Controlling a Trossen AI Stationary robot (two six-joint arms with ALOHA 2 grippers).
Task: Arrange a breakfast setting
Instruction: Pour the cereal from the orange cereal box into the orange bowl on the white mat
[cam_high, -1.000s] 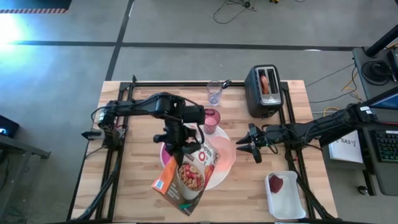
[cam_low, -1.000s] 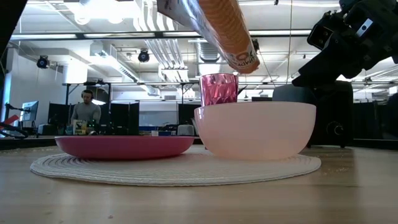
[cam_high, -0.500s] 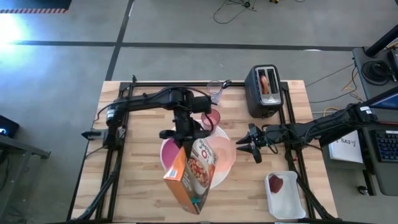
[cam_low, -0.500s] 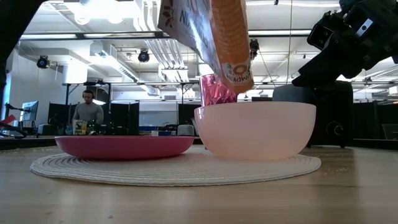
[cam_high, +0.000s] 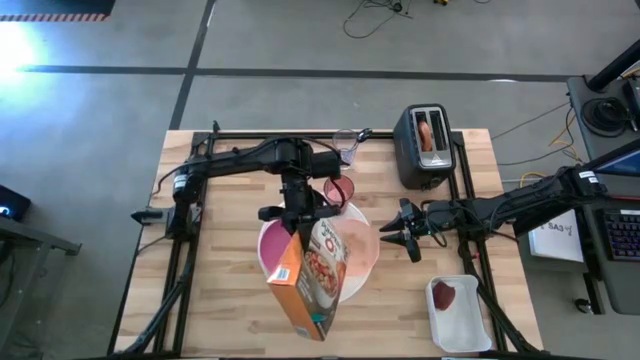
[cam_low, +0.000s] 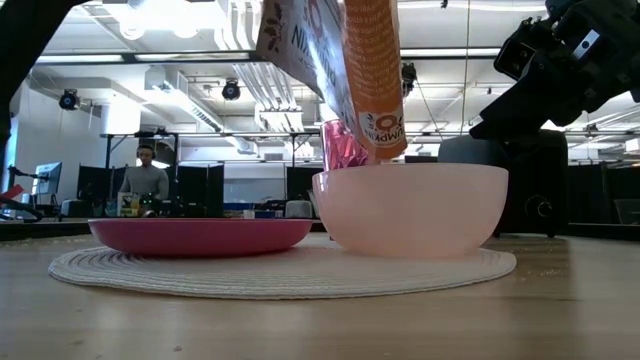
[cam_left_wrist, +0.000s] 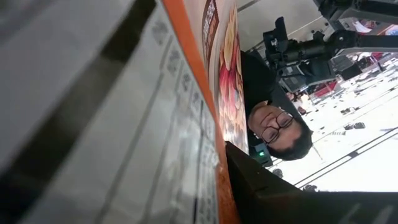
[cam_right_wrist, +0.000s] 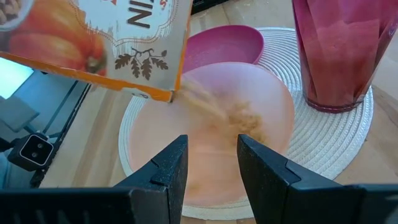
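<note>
My left gripper (cam_high: 296, 226) is shut on an orange cereal box (cam_high: 306, 283), tipped above the translucent peach bowl (cam_right_wrist: 211, 134). Cereal streams (cam_right_wrist: 202, 99) from the box's low corner (cam_right_wrist: 166, 93) into the bowl. The bowl and the magenta plate (cam_high: 270, 250) rest on a round white woven mat (cam_low: 280, 268). The pink tumbler (cam_right_wrist: 339, 53) stands on the mat's far side, and the clear glass (cam_high: 345, 150) stands farther back. My right gripper (cam_right_wrist: 211, 163) is open, level, just right of the bowl, touching nothing. My left gripper pinches the cereal box between its fingers; one dark finger (cam_left_wrist: 267, 186) lies on the printed front face beside the orange edge (cam_left_wrist: 219, 168), and the box hides the other. The box is lifted clear, steeply tilted, one corner (cam_low: 385, 150) low over the bowl's rim.
A black toaster (cam_high: 425, 150) with a bagel (cam_high: 427, 132) in its slot stands at the far right. A white tray (cam_high: 462, 325) at the near right holds a dark-red fruit (cam_high: 443, 294). A black frame runs along the table's edges. A person sits far behind in the room.
My left gripper has gone a little toward the table's right edge and the far side, and has rolled. The cereal box has swung from slanting toward the near left to pointing at the near edge. It has tipped steeper, and its low corner has sunk to the bowl's rim.
</note>
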